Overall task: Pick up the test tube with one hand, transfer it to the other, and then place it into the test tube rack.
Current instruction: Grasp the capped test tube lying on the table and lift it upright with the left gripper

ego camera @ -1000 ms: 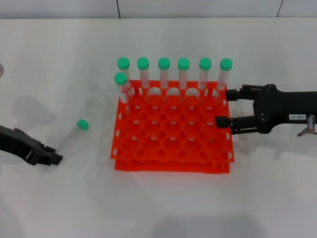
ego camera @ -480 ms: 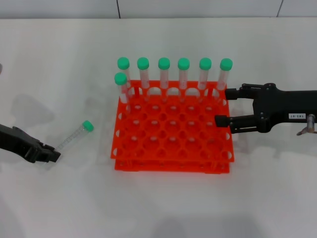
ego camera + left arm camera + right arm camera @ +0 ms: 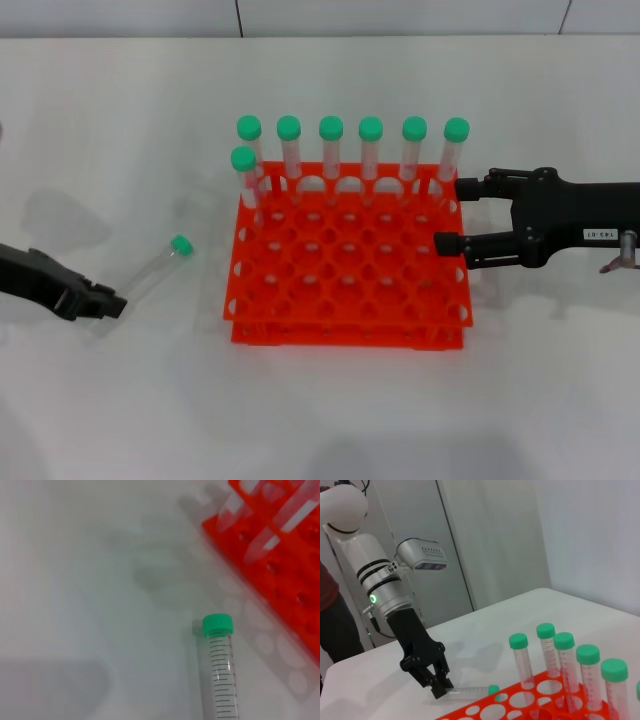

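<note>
The head camera looks steeply down over the test tube rack (image 3: pixel 348 258); the left wrist camera sits close above the test tube (image 3: pixel 220 670); the right wrist camera faces low across both.

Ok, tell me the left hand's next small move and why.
Probably carry the test tube up and across toward the right hand. The left hand grips the tube's base end, its green cap pointing toward the test tube rack. The right hand waits open at the rack's right edge, so the handover comes next.
</note>
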`<state>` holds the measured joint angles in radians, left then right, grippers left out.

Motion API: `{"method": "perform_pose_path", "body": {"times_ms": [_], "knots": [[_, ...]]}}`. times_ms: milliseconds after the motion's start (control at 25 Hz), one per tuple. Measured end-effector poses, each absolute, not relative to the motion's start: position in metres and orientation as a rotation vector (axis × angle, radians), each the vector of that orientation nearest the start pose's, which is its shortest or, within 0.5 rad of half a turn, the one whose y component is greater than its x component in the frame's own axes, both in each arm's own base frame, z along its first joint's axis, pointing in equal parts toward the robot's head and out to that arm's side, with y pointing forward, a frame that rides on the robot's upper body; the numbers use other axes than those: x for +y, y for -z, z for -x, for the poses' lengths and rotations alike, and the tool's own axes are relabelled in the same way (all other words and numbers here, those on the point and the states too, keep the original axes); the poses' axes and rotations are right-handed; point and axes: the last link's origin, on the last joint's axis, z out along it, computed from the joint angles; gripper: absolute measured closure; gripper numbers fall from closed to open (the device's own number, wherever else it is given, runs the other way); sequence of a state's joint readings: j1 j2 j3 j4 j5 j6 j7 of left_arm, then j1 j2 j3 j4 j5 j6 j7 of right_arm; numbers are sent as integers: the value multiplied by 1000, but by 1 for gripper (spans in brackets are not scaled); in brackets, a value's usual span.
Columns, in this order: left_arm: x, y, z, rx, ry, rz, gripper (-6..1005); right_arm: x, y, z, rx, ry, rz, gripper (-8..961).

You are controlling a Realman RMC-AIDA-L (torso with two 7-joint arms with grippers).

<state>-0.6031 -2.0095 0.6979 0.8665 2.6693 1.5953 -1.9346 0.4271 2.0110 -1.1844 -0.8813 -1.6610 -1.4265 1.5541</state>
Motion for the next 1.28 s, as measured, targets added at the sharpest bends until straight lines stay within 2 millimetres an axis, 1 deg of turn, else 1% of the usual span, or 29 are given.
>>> {"method": "perform_pose_path", "body": {"times_ms": [440, 640, 680, 760, 880, 1040, 1280], "knots": [[337, -50, 307, -1112, -159, 2682, 806, 334, -5, -227, 523, -663, 2795, 102], [338, -59, 307, -1088, -88, 2648, 806, 335, -6, -228, 526, -669, 2784, 102], [337, -68, 307, -1068, -32, 2611, 806, 336, -7, -228, 526, -669, 2783, 102], [337, -75, 307, -1048, 12, 2588, 806, 336, -7, -228, 527, -671, 2781, 102], [336, -90, 306, -998, 124, 2540, 806, 336, -8, -228, 529, -674, 2774, 102], [338, -103, 300, -939, 239, 2499, 806, 337, -10, -229, 532, -679, 2763, 102], [343, -121, 289, -789, 440, 2431, 806, 339, -12, -228, 527, -684, 2755, 103]]}}
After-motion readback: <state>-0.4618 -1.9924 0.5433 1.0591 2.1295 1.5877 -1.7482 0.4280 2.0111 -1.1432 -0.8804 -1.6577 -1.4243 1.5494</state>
